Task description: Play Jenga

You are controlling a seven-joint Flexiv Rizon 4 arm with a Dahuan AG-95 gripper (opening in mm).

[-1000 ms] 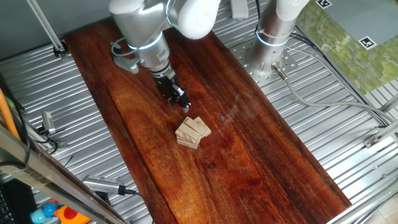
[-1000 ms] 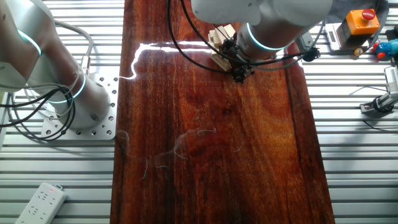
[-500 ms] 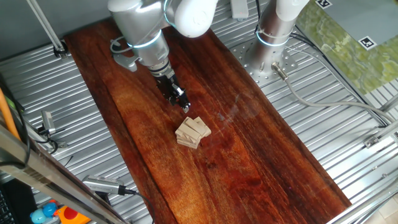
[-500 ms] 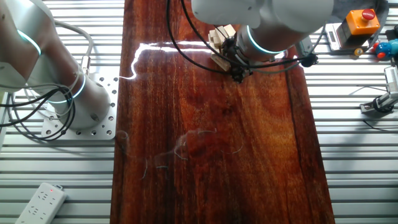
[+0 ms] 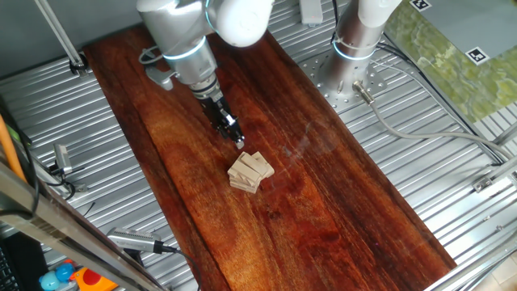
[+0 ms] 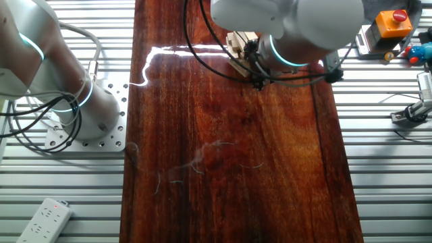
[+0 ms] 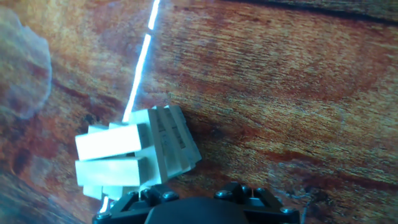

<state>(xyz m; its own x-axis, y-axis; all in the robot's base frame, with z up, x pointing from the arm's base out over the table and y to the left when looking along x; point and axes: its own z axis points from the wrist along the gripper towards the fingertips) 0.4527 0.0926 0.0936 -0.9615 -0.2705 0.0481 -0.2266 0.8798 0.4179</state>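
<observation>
Behind the hand (image 6: pixel 257 82), the Jenga (image 6: pixel 240 48) is partly hidden.

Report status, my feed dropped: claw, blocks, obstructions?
Claw just beside the pale wooden block stack, open or shut unclear. Stack standing on dark wood board. Nothing between them.

arm (image 5: pixel 198 24): glossy white and light-grey rounded housings, joined at seams that carry thin glowing cyan rings. wrist section tapers to a narrow black gripper (image 5: pixel 235 140) of blocky, angular build. black cables (image 6: pixel 202 47) loop from the wrist across the upper links. base column (image 5: pixel 359 36) is white over silver, also cyan-ringed, seated on a perforated grey metal mounting plate (image 5: pixel 343 81) with rows of holes. in the hand view the gripper body shows matt black with round black screw heads (image 7: pixel 168 195) along its edge.
</observation>
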